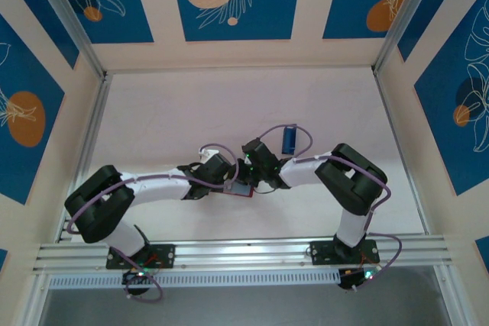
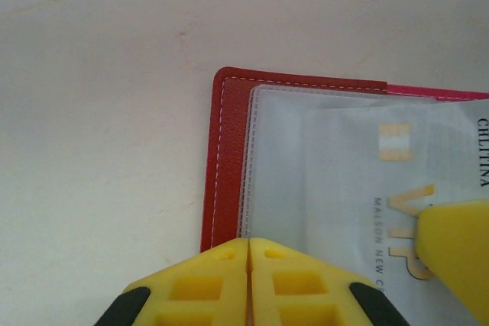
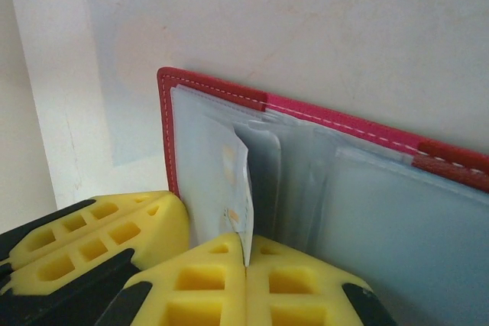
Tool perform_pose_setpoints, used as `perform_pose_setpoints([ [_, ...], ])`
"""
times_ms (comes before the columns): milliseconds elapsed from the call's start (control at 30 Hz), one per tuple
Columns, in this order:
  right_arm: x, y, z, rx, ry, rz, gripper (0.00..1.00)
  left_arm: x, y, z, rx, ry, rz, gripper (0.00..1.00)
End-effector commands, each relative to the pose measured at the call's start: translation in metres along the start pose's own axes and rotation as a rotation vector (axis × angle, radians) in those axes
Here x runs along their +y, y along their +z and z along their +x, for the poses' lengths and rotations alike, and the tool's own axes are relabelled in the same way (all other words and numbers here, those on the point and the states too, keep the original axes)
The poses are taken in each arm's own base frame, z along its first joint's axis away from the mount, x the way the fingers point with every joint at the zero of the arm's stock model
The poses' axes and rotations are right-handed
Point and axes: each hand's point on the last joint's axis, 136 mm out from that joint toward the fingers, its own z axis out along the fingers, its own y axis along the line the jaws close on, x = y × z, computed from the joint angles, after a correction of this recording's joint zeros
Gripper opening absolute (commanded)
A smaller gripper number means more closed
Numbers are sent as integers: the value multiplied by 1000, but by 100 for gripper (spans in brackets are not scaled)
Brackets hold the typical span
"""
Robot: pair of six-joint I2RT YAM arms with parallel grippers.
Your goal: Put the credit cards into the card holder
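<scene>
- One card holder (image 1: 241, 189) lies open on the table (image 1: 191, 104) between the two arms, its red cover down and its clear sleeves (image 2: 283, 166) facing up.
- One pale card (image 2: 367, 188) with a gold chip and gold "VIP" lettering sits among the sleeves.
- Two tools meet at the holder.
- The left tool (image 2: 248, 265) has its fingers pressed together at the holder's near edge, holding nothing that I can make out.
- The right tool (image 3: 246, 269) is closed on the edge of that card.
- One narrow blue item (image 1: 290, 139) lies on the table just beyond the right arm.
</scene>
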Motion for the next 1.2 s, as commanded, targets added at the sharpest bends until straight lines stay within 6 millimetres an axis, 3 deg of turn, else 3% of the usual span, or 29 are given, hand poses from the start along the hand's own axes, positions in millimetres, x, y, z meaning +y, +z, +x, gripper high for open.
perform_pose_setpoints([
  [0, -48, 2, 27, 79, 45, 172, 11, 21, 8, 48, 162, 55, -65, 8],
  [200, -39, -19, 23, 109, 21, 183, 26, 22, 9, 50, 159, 47, -67, 8],
  [433, -26, -43, 20, 182, -4, 223, 32, 22, 11, 51, 158, 45, -63, 8],
  [533, -19, -47, 15, 178, -47, 253, 26, 22, 11, 51, 155, 42, -62, 8],
  [700, -10, -47, 3, 174, -89, 314, 0, 23, 11, 52, 154, 41, -64, 8],
  [1167, -24, -31, 10, 229, -74, 414, 0, 24, 11, 53, 150, 37, -62, 8],
])
